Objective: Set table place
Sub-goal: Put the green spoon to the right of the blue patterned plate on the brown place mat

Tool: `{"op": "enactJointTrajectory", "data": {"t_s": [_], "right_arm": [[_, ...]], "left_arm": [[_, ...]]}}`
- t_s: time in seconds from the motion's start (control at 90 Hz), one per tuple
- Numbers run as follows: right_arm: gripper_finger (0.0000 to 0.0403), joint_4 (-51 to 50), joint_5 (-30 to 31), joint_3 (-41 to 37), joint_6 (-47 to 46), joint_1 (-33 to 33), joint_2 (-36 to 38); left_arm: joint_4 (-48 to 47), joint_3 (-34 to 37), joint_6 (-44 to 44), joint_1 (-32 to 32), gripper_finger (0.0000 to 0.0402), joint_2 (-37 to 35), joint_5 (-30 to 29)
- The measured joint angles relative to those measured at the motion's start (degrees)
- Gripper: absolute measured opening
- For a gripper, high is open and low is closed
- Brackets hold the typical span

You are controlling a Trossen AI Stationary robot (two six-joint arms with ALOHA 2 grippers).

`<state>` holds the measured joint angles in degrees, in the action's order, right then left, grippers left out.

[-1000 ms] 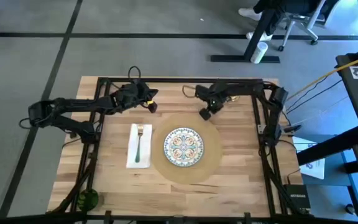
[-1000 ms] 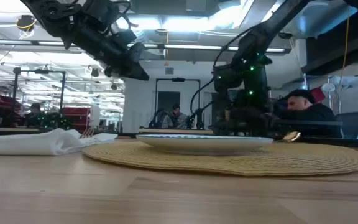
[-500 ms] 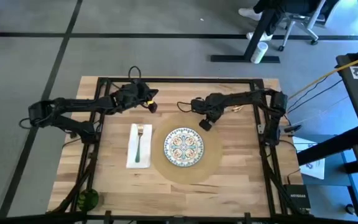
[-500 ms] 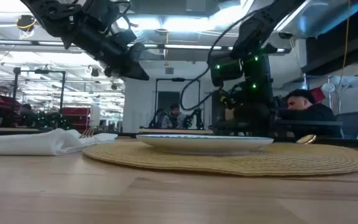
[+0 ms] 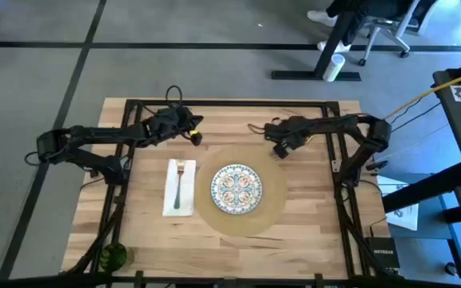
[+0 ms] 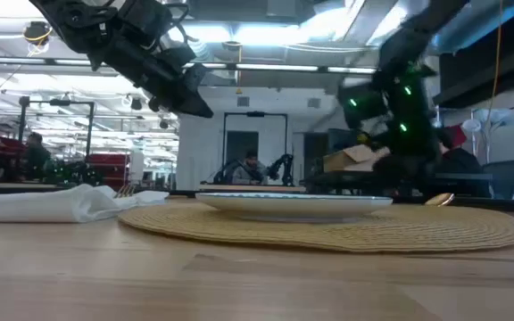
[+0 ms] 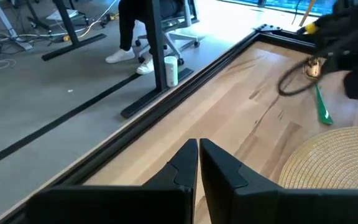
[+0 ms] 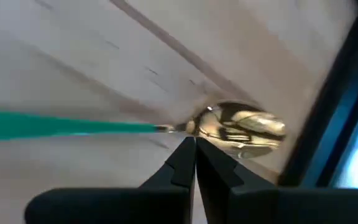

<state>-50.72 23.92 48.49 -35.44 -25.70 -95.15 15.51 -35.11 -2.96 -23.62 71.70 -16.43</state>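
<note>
the round tan placemat [image 5: 242, 192] lies in the middle of the butcher-block table [image 5: 310, 232], a patterned plate [image 5: 235, 189] centred on it. just to its left a fork [image 5: 179, 182] rests on a white napkin [image 5: 178, 189]. the left gripper [image 5: 195, 133] hovers near the far edge, fingers [image 7: 182, 168] pressed together and empty. the right gripper [image 5: 279, 150], fingers [image 8: 185, 163] closed too, hangs by the mat's far right edge, just short of a green-handled spoon [image 8: 229, 126].

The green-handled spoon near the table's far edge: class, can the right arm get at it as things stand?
Probably yes: the right end effector, fingers shut, hangs just by the spoon on bare table, with nothing between them.
</note>
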Motion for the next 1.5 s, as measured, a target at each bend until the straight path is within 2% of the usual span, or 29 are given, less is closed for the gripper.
{"op": "enactJointTrajectory", "data": {"t_s": [0.178,0.411,0.611,0.878,1.078,1.144,1.3,1.5], "right_arm": [[0.0,7.57,0.4,-6.15,1.24,-5.05,0.84],[0.0,8.74,1.88,-5.02,4.1,-6.68,0.76],[0.0,9.56,-3.39,-3.24,4.27,-6.53,3.08],[0.0,11.5,-6.44,-3.21,4.93,-6.57,7.58],[0.0,20.72,-18.59,-3.73,7.4,-6.56,7.94],[0.0,22.95,-18.79,-3.78,7.44,-6.51,7.91],[0.0001,24.29,-14.5,-3.78,8.37,-6.87,7.78],[0.0001,27.75,-18.34,-3.8,10.43,-6.97,4.42]], "left_arm": [[0.05,0.0,-0.02,0.0,0.0001,0.0,0.0],[0.09,0.0,0.0,-0.02,0.0001,0.0,0.0],[-0.01,0.0,0.0,0.0,0.0001,0.02,0.0],[0.02,0.0,-0.02,0.0,0.0001,0.02,0.0],[0.12,0.0,-0.02,-0.02,0.0001,0.02,-0.01],[0.05,0.0,-0.02,0.0,0.0001,0.02,-0.02],[0.06,0.0,-0.02,0.0,0.0001,0.02,0.0],[0.07,0.0,-0.02,0.0,0.0001,0.02,-0.02]]}}
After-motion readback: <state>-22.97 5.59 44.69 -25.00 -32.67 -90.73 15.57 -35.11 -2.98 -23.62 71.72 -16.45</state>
